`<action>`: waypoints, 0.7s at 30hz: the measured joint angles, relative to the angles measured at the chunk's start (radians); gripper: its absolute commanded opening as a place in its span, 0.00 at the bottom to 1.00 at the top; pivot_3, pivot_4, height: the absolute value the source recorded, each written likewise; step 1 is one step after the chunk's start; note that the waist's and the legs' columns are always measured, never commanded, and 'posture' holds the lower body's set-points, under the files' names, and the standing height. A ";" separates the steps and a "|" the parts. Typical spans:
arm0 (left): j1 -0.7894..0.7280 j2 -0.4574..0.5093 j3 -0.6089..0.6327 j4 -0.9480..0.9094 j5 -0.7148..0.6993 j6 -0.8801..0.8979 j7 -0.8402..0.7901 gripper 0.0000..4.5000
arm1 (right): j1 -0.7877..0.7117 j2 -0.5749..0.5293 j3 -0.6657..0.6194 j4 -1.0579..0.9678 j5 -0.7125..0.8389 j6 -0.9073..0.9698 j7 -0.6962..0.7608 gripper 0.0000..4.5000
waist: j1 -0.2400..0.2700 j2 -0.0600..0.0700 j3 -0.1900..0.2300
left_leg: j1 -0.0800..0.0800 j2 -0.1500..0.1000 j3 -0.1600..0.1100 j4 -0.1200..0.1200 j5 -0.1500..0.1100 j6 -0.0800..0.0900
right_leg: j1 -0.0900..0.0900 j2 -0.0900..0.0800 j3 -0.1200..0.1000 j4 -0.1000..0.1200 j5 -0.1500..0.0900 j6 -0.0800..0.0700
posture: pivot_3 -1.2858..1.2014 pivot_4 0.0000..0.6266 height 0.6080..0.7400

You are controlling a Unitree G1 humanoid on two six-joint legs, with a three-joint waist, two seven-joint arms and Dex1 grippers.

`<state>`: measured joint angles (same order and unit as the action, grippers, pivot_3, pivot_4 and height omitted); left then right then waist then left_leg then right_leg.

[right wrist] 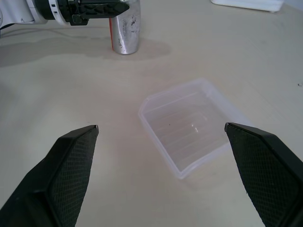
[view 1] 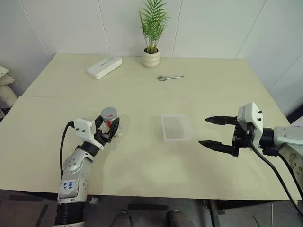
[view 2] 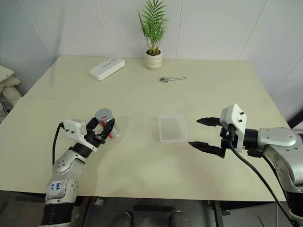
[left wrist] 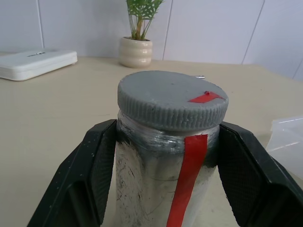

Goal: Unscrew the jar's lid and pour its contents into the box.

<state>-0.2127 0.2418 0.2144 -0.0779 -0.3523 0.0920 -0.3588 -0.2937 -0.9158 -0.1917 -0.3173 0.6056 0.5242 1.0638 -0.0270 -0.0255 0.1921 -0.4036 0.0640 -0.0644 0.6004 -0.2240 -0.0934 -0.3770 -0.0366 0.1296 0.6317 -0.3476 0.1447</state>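
On the surface's left, the jar (view 1: 110, 124) is gripped by the left claw (view 1: 110, 128) just below the lid (left wrist: 172, 100); slipping is likely if twisted, while the right claw (view 1: 217, 133) is held wide.

Far beyond the left pincer (view 1: 110, 129), at the back of the cream table (view 1: 142, 161), lies a white oblong case (view 1: 104, 66). A potted palm (view 1: 152, 33) stands at the wall, farther back still, and a small metal wrench (view 1: 170, 77) rests well beyond the right pincer (view 1: 218, 132), toward that pot.
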 measured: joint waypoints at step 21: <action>-0.083 0.253 -0.022 -0.009 -0.246 0.216 -0.444 0.61 | -0.058 0.140 0.003 -0.200 0.030 0.116 -0.313 1.00 | -0.003 0.000 0.001 | 0.000 0.000 0.001 0.000 0.000 -0.001 | -0.001 0.000 0.000 0.000 0.001 -0.001 | 0.52 0.24 1.00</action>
<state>-0.2959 0.4943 0.1925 -0.0873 -0.5981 0.3080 -0.8029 -0.3514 -0.7761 -0.1888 -0.5170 0.6354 0.6403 0.7507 -0.0295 -0.0250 0.1926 -0.4038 0.0642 -0.0637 0.6000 -0.2237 -0.0940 -0.3781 -0.0366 0.1297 0.6312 -0.3469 0.1434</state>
